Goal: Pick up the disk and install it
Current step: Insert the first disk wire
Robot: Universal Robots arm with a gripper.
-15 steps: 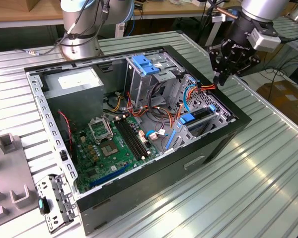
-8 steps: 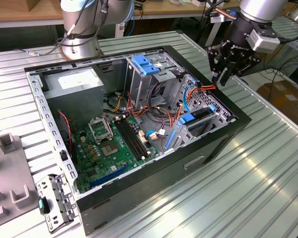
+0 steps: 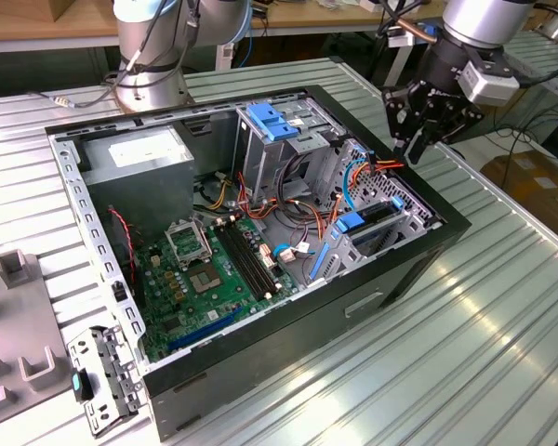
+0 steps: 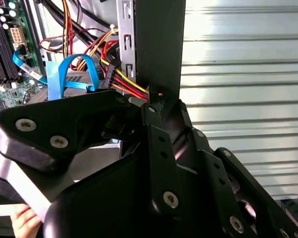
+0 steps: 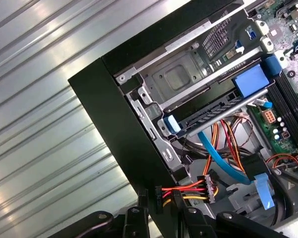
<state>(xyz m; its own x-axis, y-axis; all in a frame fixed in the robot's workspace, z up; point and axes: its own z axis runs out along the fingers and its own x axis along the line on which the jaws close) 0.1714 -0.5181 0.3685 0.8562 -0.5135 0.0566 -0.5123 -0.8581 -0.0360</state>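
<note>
The disk sits pushed into the drive cage at the exterior view's right end of the open computer case. I see it edge-on as a dark slab with blue rails. In the first wrist view the disk lies in its slot, with a blue tab at each end. My gripper hangs just above the case's right wall, clear of the disk. Its fingers stand a narrow way apart with nothing between them, so it is open. The gripper is near a red, yellow and black power plug. The second wrist view has the gripper at that wall.
Loose cables and a blue data cable cross the case beside the cage. The motherboard, a grey power supply and an upper cage with a blue latch fill the rest. Grey fixtures lie left. A hand shows.
</note>
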